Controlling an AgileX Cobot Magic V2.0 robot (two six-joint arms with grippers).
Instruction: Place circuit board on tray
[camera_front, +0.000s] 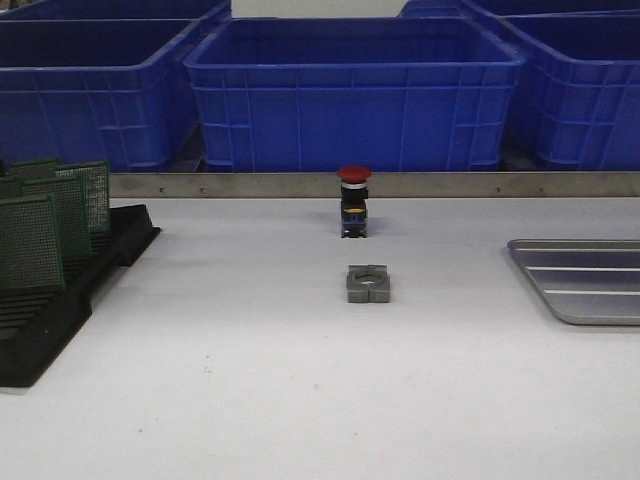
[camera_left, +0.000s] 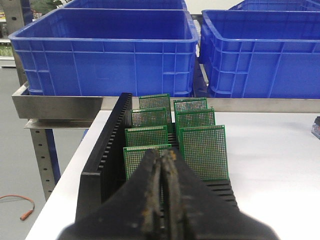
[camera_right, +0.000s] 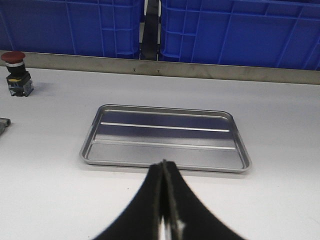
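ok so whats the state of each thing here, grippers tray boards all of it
left gripper: shut, holding nothing, by the rack
right gripper: shut, holding nothing, near the tray
tray: flat on the table, no board in it
circuit boards: upright in the rack's slots
rack: flat on the table, partly filled
red push button: upright on the table
grey block: lying flat
blue bins: upright, open-topped

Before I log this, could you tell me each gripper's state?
Left gripper: closed, holding nothing.
Right gripper: closed, holding nothing.
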